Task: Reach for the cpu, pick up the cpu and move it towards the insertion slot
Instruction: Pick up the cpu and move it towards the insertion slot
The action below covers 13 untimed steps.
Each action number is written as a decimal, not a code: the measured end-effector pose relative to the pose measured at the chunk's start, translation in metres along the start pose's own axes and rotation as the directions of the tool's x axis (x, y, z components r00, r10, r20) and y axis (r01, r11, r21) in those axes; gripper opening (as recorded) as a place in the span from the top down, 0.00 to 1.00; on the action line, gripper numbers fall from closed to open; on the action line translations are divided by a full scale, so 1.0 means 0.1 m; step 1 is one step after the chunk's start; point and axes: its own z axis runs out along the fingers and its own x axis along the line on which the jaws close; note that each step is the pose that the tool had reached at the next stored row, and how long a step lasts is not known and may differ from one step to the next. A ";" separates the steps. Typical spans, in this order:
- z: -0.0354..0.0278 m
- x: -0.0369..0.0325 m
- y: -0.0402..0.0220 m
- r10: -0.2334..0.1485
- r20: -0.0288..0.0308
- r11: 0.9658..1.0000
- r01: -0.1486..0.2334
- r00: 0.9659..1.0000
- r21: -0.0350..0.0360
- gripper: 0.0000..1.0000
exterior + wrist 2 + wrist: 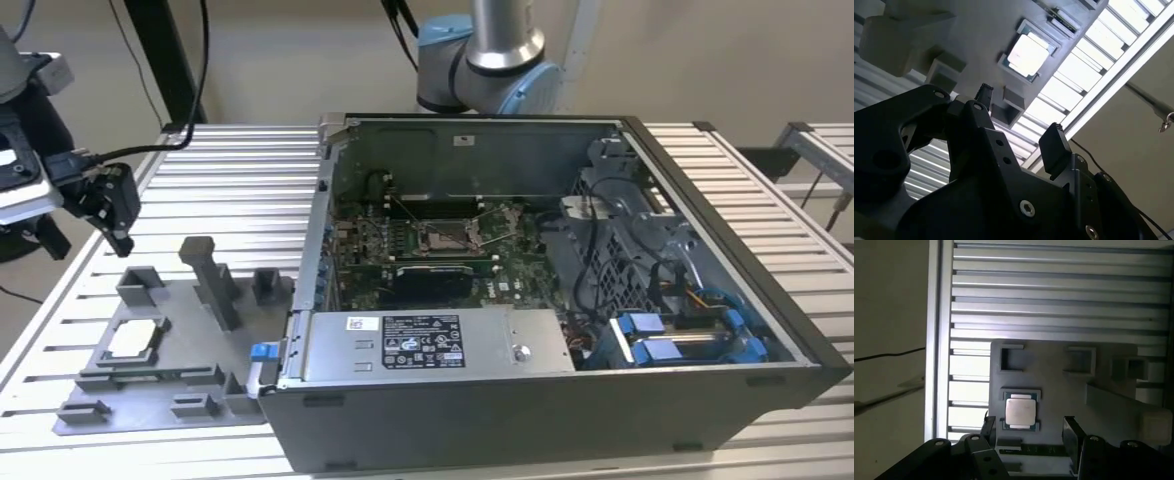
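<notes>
The cpu [134, 340] is a small silvery-white square chip lying flat in a recess of the grey plastic tray [100, 405] at the exterior view's left. My gripper [114, 225] hangs above the tray's far end, apart from the chip. In the first wrist view the cpu [1020, 411] lies just beyond the open gripper [1029, 432], roughly in line with the gap between its two black fingers. In the second wrist view the cpu [1028, 54] lies past the gripper [1019, 120]. The insertion slot [443, 238], a shiny metal frame with a dark centre, sits on the motherboard inside the open computer case.
The open computer case [534, 400] takes up the middle and right of the slatted metal table [227, 190]. A tall grey post [214, 280] and smaller blocks stand on the tray between the chip and the case. The arm's base [481, 60] rises behind the case.
</notes>
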 end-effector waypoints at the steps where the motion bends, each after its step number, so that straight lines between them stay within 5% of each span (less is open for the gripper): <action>1: 0.013 0.000 0.000 0.000 0.000 1.000 0.000 1.000 0.000 0.00; 13: 0.215 0.001 -0.010 0.000 0.000 1.000 0.000 1.000 0.000 0.00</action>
